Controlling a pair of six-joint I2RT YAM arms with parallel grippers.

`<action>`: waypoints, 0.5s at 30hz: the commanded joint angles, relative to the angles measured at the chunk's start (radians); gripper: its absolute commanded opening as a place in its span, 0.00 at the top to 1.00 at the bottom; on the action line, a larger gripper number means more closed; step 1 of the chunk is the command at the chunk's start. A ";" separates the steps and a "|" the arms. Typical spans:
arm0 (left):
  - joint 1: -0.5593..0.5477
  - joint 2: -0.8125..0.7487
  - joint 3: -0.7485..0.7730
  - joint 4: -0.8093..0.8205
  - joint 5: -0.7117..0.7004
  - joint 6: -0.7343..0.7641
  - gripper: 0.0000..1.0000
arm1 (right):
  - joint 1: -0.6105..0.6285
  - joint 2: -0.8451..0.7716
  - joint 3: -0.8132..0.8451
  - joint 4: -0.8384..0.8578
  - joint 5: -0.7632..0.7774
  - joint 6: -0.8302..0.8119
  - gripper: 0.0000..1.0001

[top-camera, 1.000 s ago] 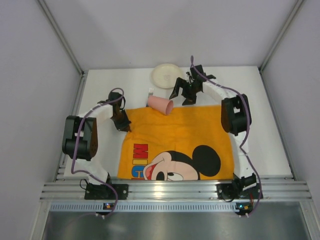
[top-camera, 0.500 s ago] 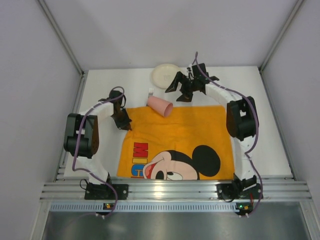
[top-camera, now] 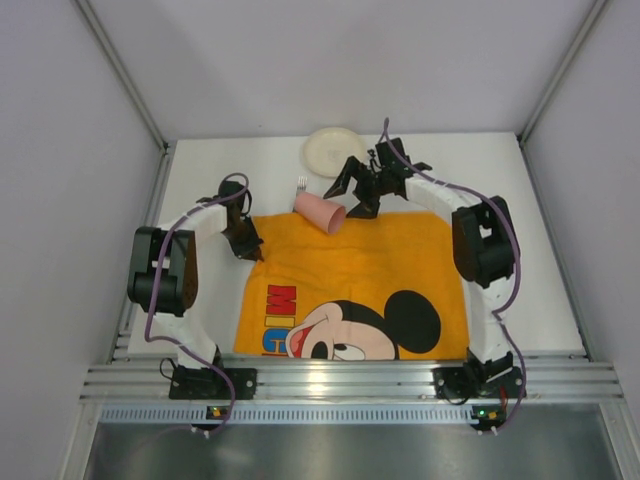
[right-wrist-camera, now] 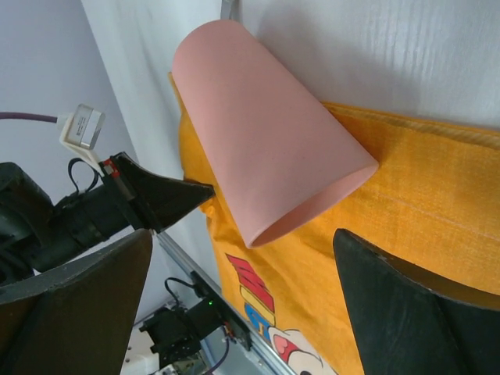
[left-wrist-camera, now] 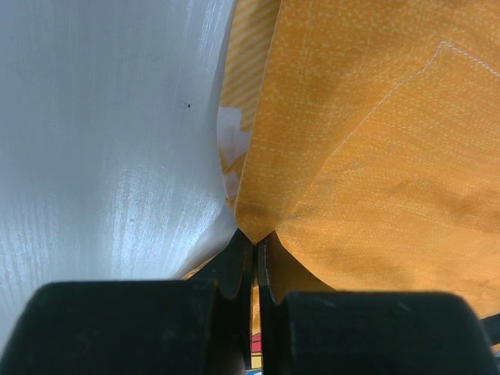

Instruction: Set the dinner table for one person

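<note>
Pinching mat (top-camera: 370,260) left edge tight in left gripper (left-wrist-camera: 255,248), probably for tugging it flat on table (top-camera: 530,250) spreading beneath, and hovering right gripper (top-camera: 352,192) wide open, empty, by tipped cup (top-camera: 320,211) on mat's far edge, seemingly lining up a grasp.

White dinner table (top-camera: 530,260), flat, bare at the 3 and 9 o'clock sides. Orange Mickey placemat (top-camera: 360,270) covers centre down to the 6 o'clock edge. Cream plate (top-camera: 333,150) at 12 o'clock, against the far edge. Fork (top-camera: 301,183) at 11 o'clock, just beyond the mat. Pink cup (top-camera: 321,211) on its side across the mat's far edge, mouth toward 4 o'clock.
</note>
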 commanded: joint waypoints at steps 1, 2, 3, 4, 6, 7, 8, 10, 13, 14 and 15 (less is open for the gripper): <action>0.000 -0.013 0.004 0.003 -0.004 0.005 1.00 | 0.046 -0.071 -0.005 0.008 0.004 0.032 0.00; 0.000 -0.015 0.004 0.005 -0.004 0.006 1.00 | 0.052 -0.063 -0.003 0.011 0.010 0.035 0.00; 0.000 -0.019 0.004 0.005 -0.004 0.006 1.00 | 0.059 -0.060 0.002 0.022 0.014 0.038 0.00; 0.000 -0.019 0.006 0.005 -0.006 0.006 1.00 | 0.072 -0.048 0.003 0.028 0.019 0.049 0.00; 0.000 -0.024 0.010 0.005 -0.006 0.006 1.00 | 0.086 -0.031 0.015 0.066 0.028 0.061 0.02; 0.000 -0.022 0.012 0.005 -0.004 0.005 1.00 | 0.098 -0.011 0.023 0.076 0.043 0.072 0.05; 0.000 -0.022 0.015 0.005 0.000 0.003 1.00 | 0.104 -0.002 0.032 0.092 0.050 0.073 0.09; 0.000 -0.026 0.018 0.002 0.004 0.003 1.00 | 0.115 0.029 0.069 0.097 0.074 0.069 0.23; 0.000 -0.036 0.018 -0.001 0.011 0.008 1.00 | 0.115 0.047 0.132 0.080 0.092 0.028 0.46; 0.000 -0.041 0.018 -0.001 0.014 0.011 1.00 | 0.115 0.049 0.149 0.045 0.100 0.011 0.52; 0.000 -0.042 0.014 -0.001 0.020 0.014 1.00 | 0.115 0.047 0.182 0.024 0.108 -0.009 0.58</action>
